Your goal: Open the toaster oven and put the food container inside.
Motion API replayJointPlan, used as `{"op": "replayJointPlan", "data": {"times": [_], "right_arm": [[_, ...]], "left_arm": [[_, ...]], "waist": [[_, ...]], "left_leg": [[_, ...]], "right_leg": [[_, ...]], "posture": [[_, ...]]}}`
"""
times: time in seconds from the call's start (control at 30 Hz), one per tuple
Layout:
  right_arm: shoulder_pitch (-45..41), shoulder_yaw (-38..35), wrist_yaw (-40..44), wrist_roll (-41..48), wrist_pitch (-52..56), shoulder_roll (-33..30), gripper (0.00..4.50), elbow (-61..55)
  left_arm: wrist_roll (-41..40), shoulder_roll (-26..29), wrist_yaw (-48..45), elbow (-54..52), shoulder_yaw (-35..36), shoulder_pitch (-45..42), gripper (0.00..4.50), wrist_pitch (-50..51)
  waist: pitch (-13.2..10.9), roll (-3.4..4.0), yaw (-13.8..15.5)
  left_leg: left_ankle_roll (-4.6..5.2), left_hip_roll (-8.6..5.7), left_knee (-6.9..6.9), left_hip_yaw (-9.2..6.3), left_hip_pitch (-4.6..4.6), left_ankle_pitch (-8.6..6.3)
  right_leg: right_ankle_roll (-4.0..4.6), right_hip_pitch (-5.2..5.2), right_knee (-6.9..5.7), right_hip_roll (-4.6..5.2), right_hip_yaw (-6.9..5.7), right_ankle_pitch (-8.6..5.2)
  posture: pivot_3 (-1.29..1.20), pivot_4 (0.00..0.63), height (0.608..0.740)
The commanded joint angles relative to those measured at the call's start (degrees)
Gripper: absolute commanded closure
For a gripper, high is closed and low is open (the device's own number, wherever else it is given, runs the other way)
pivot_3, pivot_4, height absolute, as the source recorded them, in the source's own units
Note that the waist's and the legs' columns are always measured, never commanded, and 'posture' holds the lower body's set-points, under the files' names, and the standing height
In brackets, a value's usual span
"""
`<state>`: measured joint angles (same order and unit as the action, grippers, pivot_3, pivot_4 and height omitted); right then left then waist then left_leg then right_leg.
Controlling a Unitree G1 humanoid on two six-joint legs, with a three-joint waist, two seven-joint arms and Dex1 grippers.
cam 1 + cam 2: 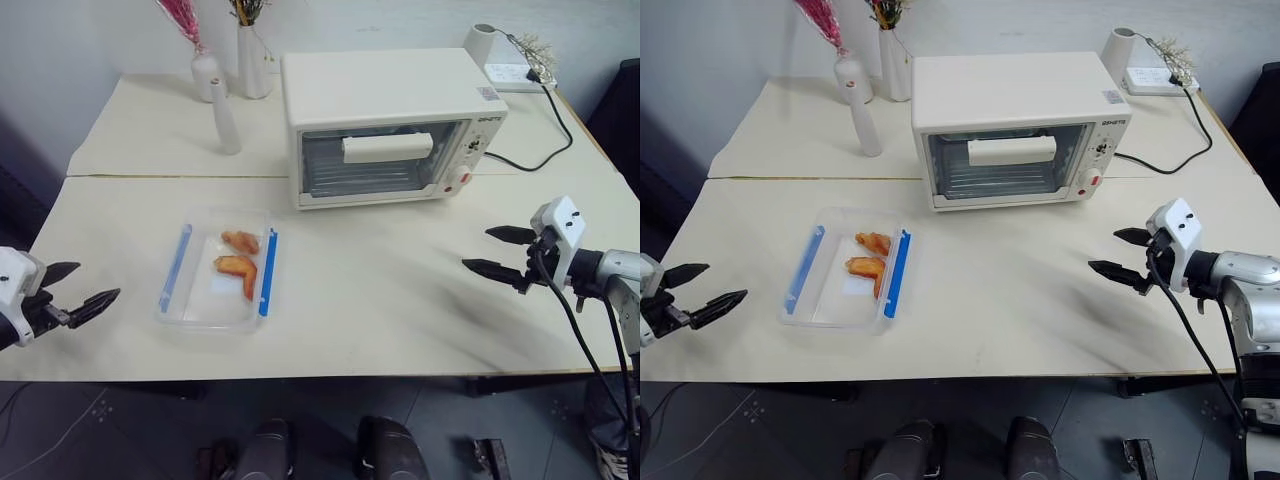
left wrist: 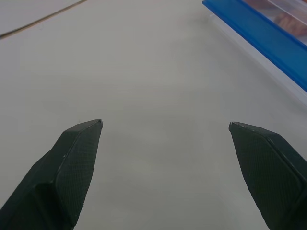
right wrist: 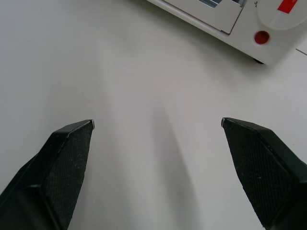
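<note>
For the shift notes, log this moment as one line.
toaster oven: door shut | food container: on table, in front of oven | left gripper: open, empty | right gripper: open, empty

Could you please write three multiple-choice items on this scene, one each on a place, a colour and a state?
1. Where does the food container lie?
A. on the table in front of the toaster oven
B. inside the oven
C. on top of the oven

2. What colour are the container's clip strips?
A. red
B. blue
C. green

3. How is the oven door?
A. open flat
B. taken off
C. shut

Answers: 1 A, the box rests on the table nearer the robot than the oven, towards its left. 2 B, a blue strip runs along each long side. 3 C, the glass door stands upright with its handle facing out.
</note>
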<state>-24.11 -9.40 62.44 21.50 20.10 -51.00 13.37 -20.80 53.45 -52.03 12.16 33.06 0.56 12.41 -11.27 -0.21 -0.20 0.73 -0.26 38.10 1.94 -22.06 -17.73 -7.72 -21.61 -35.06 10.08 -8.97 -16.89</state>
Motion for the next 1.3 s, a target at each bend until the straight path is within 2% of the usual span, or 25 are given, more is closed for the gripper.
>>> {"op": "replayJointPlan", "data": {"times": [0.03,0.43,0.57,0.77,0.87,1.0,1.1,1.3], "right_arm": [[-0.41,-1.56,-0.08,0.67,-0.38,-0.29,0.06,-2.24],[0.09,0.09,-1.05,1.95,3.97,1.81,0.06,-7.18],[-3.52,0.61,-0.5,4.16,7.69,3.79,0.06,-8.03],[-12.45,3.03,-0.72,4.96,10.22,8.08,0.06,-5.04],[-19.3,4.4,-2.16,2.98,8.48,11.97,0.06,1.84],[-25.1,5.67,-2.53,0.17,4.45,15.06,0.06,10.18],[-28.66,5.66,-2.41,-0.69,2.25,16.63,0.06,15.3],[-31.96,4.98,-1.63,-0.49,0.81,17.76,0.06,17.73]], "left_arm": [[0.19,0.94,-0.1,-0.32,0.84,0.39,0.0,-0.84],[-5.02,1.0,-2.07,-6.18,1.31,0.37,0.0,7.18],[-9.16,3.36,-3.04,-8.39,0.08,-6.82,0.0,13.54],[-19.82,7.77,-11.26,-15.06,-4.74,-16.66,0.0,25.3],[-22.95,8.97,-15.07,-18.24,-12.24,-26.14,0.0,29.11],[-21.72,6.55,-17.24,-17.8,-20.66,-36.96,0.0,29.51],[-20.94,3.32,-17.82,-15.32,-24.17,-43.22,0.0,28.87],[-17.37,0.42,-19.86,-11.64,-27.55,-46.54,0.0,25.32]], "waist": [[0.0,0.0,0.0],[0.0,0.0,0.02],[0.0,0.0,0.28],[-0.02,0.04,0.0],[-0.03,0.04,-0.08],[-0.03,0.04,-0.05],[-0.03,0.05,-0.03],[-0.04,0.06,-0.5]], "left_leg": [[0.0,0.0,0.0,0.01,0.0,0.0],[-0.01,0.06,0.0,0.02,0.0,-0.02],[-0.02,0.04,0.05,0.0,-0.01,-0.02],[-0.04,0.05,0.0,0.02,0.0,-0.04],[-0.07,0.02,0.03,0.06,-0.01,-0.05],[-0.1,-0.04,0.06,0.1,-0.02,-0.04],[-0.11,-0.06,0.06,0.1,-0.04,-0.05],[-0.11,-0.01,0.03,0.12,-0.07,-0.05]], "right_leg": [[0.0,0.0,0.0,0.0,0.01,0.0],[0.0,-0.02,0.01,-0.05,0.03,0.0],[0.0,-0.02,0.0,-0.05,0.04,0.0],[0.0,-0.05,0.01,-0.1,0.06,0.0],[0.0,-0.06,0.03,-0.22,0.1,0.0],[0.01,-0.09,0.0,-0.32,0.15,0.01],[0.01,-0.1,0.02,-0.33,0.15,0.0],[0.01,-0.16,0.03,-0.4,0.16,0.0]], "posture": [[0.0,0.15,0.74],[0.0,0.15,0.74],[0.0,0.15,0.74],[0.0,0.15,0.74],[0.0,0.15,0.74],[0.0,0.15,0.74],[0.0,0.15,0.74],[0.0,0.15,0.74]]}}
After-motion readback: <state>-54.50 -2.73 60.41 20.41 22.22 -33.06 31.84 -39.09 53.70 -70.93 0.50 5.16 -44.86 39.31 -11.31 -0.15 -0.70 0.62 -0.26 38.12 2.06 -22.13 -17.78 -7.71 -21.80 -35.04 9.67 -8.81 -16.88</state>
